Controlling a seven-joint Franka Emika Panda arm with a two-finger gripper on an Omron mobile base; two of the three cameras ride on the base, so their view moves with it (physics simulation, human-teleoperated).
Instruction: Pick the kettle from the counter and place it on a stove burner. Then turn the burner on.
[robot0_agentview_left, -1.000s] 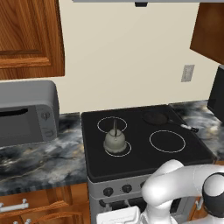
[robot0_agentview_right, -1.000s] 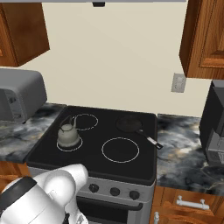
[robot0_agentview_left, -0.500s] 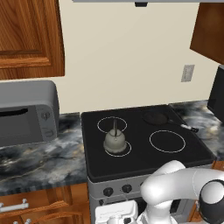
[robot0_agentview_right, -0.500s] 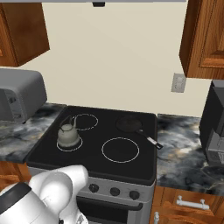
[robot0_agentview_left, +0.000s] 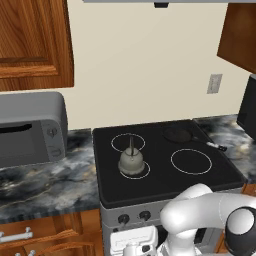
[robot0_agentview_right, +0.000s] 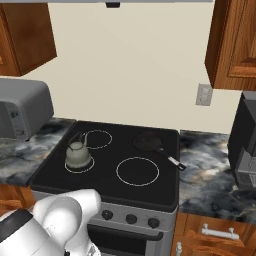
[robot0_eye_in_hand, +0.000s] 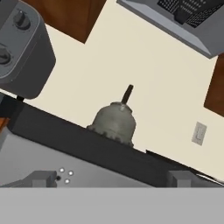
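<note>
With both dark finger tips standing wide apart and clamped on nothing, two-finger gripper sits low before the stove's grey front edge. Just past that edge – small pale grey-white dome-shaped kettle upright on the front-left thin white ring burner of the black glass cooktop. Flat dark long-handled pan on the back right. Dark grey marbled stone counter flanks both sides – grey toaster oven far left.
</note>
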